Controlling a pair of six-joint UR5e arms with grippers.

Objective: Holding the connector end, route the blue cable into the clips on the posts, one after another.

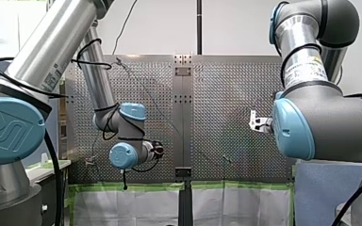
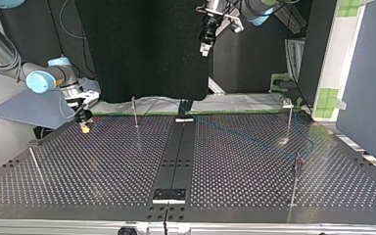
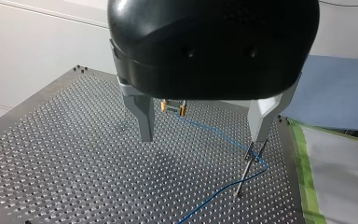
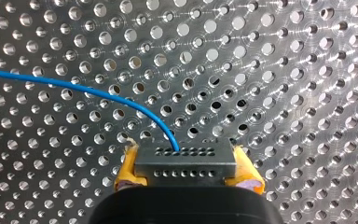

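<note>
The perforated table (image 2: 103, 166) filled the top view's lower half, with thin posts (image 2: 134, 111) standing on it and a black panel (image 2: 142, 49) behind. At middle left my right gripper (image 2: 84, 128) was clamped on the connector (image 4: 185, 158), and the blue cable (image 4: 74, 86) trailed from it across the table. At upper centre my left gripper (image 2: 204, 49) hung with its fingers apart.

cable (image 4: 98, 93): bright blue. connector (image 4: 186, 163): dull grey, two rows of small dark holes. my right gripper (image 4: 186, 179): yellow pads (image 4: 127, 169), black body. my left gripper (image 3: 203, 137): glossy black housing, pale grey fingers (image 3: 144, 116). table (image 4: 284, 70): silver, regular grid of round holes. tape (image 3: 303, 177) along a table edge: green. joint caps (image 1: 9, 125): light blue. arm tubes (image 1: 52, 42): silver.
</note>
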